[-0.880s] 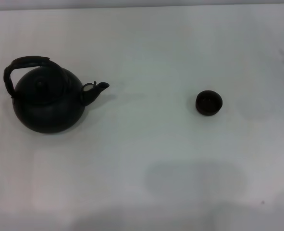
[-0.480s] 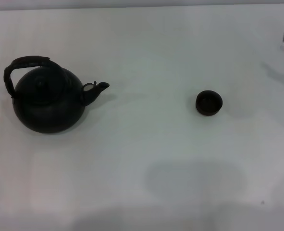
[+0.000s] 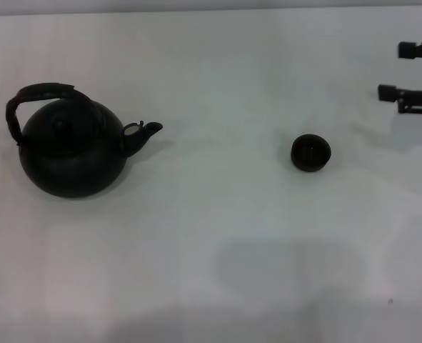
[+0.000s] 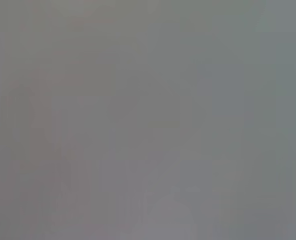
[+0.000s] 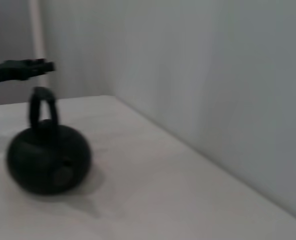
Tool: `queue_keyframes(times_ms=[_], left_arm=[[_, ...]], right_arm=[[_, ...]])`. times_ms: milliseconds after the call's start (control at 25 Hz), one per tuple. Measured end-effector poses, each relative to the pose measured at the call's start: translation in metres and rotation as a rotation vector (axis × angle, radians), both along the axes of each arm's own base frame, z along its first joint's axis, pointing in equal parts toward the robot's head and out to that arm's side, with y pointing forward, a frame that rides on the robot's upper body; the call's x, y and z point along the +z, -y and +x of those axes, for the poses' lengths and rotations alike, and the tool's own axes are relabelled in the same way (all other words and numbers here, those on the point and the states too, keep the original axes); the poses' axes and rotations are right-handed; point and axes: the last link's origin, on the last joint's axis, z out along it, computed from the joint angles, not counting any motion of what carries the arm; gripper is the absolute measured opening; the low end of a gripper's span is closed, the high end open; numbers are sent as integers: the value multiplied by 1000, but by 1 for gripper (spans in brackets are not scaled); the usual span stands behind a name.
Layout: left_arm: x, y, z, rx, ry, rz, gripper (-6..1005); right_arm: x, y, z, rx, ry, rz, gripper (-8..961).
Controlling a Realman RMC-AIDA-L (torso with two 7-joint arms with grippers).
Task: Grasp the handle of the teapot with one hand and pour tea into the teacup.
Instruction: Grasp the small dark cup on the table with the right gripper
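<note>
Teapot (image 3: pixel 71 151): on white bench (image 3: pixel 218 236), nine o'clock, spout toward teacup (image 3: pixel 310 153) at three o'clock, well apart. Handle (image 3: pixel 36 96) upright, ungrasped. Right gripper (image 3: pixel 413 73): two o'clock edge, jaws apart. Left gripper: unseen. Advice: approach over the hoop's crown, close squarely.

- Setting: plain indoor test bench, of a lab or demo kind; exact kind cannot be told.
- Table (image 3: pixel 218 64): wide, bare white top, no cloth.
- Wall (image 5: pixel 213 75): blank, pale grey, meeting the table's far edge.
- Props: teapot (image 3: pixel 71 150) and teacup (image 3: pixel 310 152), set well apart.
- Gripper (image 3: pixel 419 71): black, at the table's right edge.
</note>
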Motion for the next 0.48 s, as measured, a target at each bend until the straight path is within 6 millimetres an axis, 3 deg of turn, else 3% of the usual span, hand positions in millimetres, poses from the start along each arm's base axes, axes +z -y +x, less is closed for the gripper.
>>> queue_keyframes(times_ms=[480], left_arm=[[0,1,0,-1,1,1,548]], right_arm=[[-35,-3,-24,45,96,-188,841]])
